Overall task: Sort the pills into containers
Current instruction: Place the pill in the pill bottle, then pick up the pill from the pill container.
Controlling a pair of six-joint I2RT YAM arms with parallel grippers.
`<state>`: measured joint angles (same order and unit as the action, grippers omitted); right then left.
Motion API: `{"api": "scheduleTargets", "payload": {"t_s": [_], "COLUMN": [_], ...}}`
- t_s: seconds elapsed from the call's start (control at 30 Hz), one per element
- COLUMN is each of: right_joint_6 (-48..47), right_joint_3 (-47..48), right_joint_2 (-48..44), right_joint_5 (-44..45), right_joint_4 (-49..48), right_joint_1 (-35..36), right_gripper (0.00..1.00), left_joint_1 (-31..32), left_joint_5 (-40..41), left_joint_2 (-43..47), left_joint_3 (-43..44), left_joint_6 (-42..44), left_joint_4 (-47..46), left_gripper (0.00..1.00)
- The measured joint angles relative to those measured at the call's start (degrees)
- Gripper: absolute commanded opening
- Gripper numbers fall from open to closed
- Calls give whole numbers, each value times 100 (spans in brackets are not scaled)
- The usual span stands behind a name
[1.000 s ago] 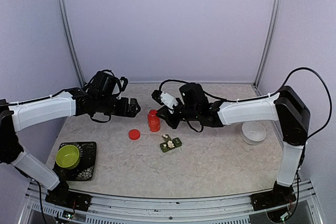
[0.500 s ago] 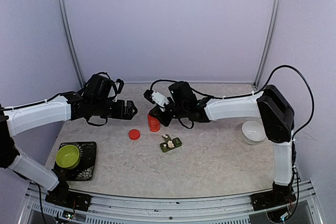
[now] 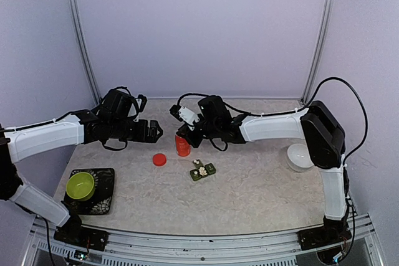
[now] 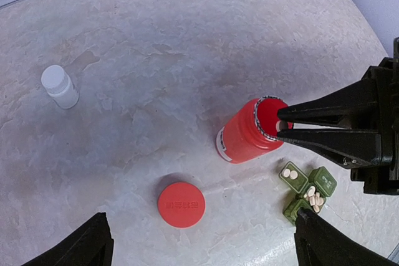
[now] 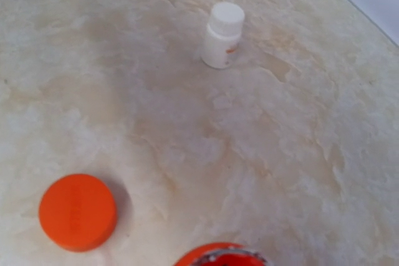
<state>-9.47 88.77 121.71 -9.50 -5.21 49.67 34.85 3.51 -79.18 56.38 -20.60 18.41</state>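
Right gripper (image 4: 278, 124), nearly closed, is positioned at the mouth of the open red plastic bottle (image 4: 246, 136); left gripper (image 4: 200, 213) is spread wide. Bottle may be toppled by sideways contact.

Bright, even, diffuse light in all 3 views, with no glare.

Around the red bottle (image 3: 182, 144) the overhead view is crisp, with only faint, soft shadows at its base. The left wrist view is sharp and cool grey, with a dim patch up-left of the bottle. The right wrist view is warm-tinted and soft, and the bottle's rim blurs at the bottom edge.
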Motion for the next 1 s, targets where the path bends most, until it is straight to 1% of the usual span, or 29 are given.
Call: {"api": "scheduleTargets", "payload": {"t_s": [0.2,0.33,0.63,0.77,0.8,0.93,1.0], "right_joint_6": [17,15,55,136,160,173,170], "right_joint_3": [22,24,-33,-782,-1097,-1810,-2041], "right_joint_2": [44,44,-17,-608,-881,-1550,-1744], "right_joint_5": [74,87,72,-61,-118,-243,-361], "right_joint_4": [107,114,133,39,-26,-160,-170], "right_joint_1": [-35,-37,-59,-63,-61,-61,-61], "right_gripper": [19,25,27,27,27,27,28], "left_joint_1": [0,0,0,0,0,33,63], "left_joint_5": [-2,-2,-2,-13,-22,-28,-28], "left_joint_2": [4,4,7,42,59,92,92], "left_joint_3": [0,0,-13,-55,-74,-107,-114], "left_joint_6": [2,0,0,0,0,0,-9], "left_joint_4": [-2,-2,-7,-33,-46,-105,-127], "left_gripper": [99,99,99,99,99,99,99]}}
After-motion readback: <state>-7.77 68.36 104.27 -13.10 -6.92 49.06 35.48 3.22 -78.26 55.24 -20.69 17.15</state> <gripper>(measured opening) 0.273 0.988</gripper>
